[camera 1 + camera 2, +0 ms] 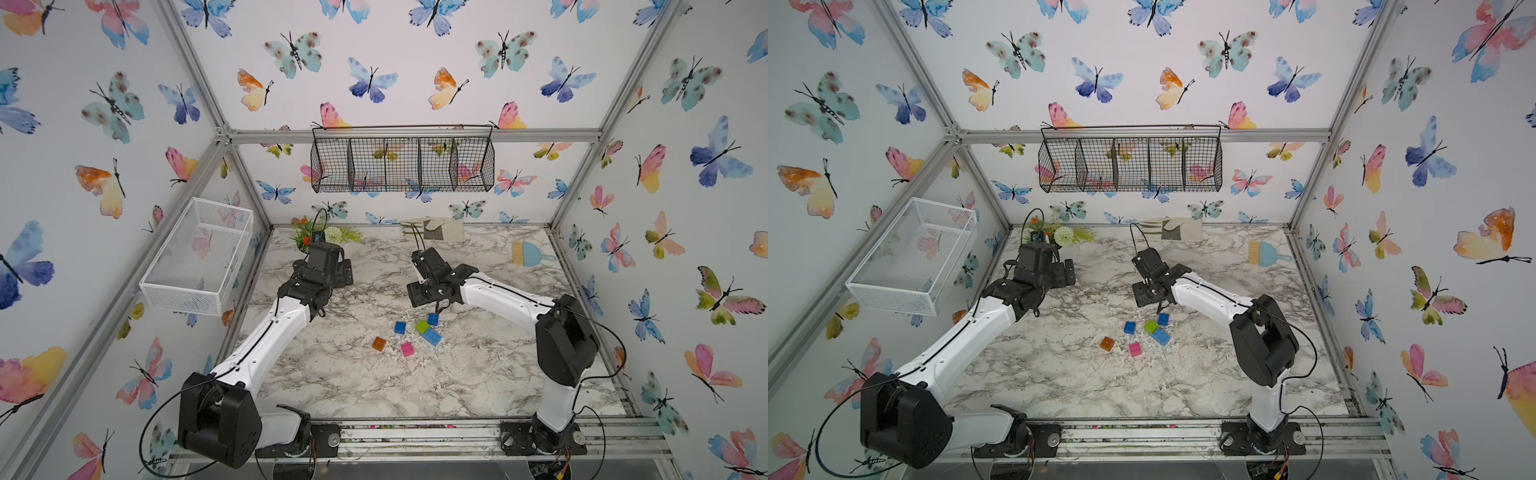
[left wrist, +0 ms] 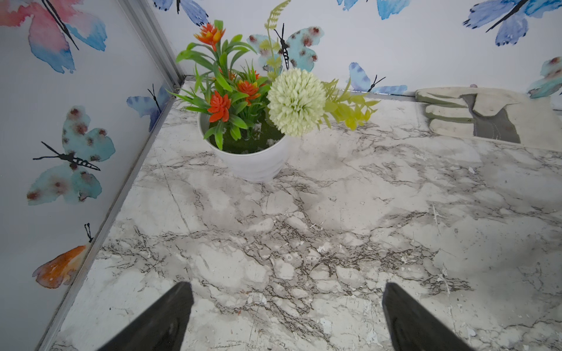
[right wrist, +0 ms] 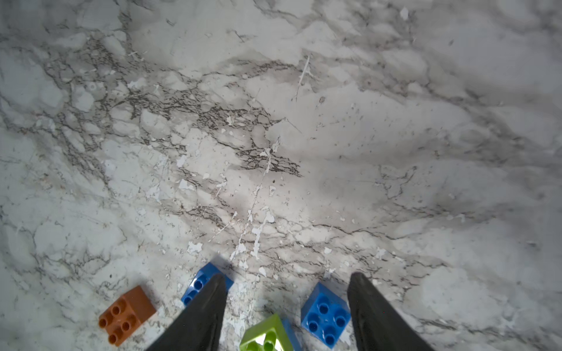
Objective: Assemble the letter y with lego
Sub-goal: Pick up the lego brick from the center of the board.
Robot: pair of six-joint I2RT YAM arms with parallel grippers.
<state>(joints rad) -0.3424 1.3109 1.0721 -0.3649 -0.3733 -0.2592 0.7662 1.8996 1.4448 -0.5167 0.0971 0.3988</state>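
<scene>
The lego bricks lie loose on the marble table (image 1: 478,374), and no letter y shows. In both top views I see a blue square (image 1: 400,327), a lime green one (image 1: 422,326) against the light-blue brick (image 1: 432,337), a second blue square (image 1: 433,319), an orange one (image 1: 378,343) and a pink one (image 1: 407,349). My right gripper (image 3: 287,278) hangs open just above them. One blue square (image 3: 325,316) lies between its fingers, untouched, beside the green brick (image 3: 264,334). My left gripper (image 2: 288,286) is open over bare marble at the back left.
A potted plant (image 2: 255,161) and a work glove (image 2: 486,115) sit along the back edge, with a small brush (image 1: 532,253) at the back right. A white mesh basket (image 1: 195,257) hangs on the left wall and a black wire basket (image 1: 403,166) on the back wall.
</scene>
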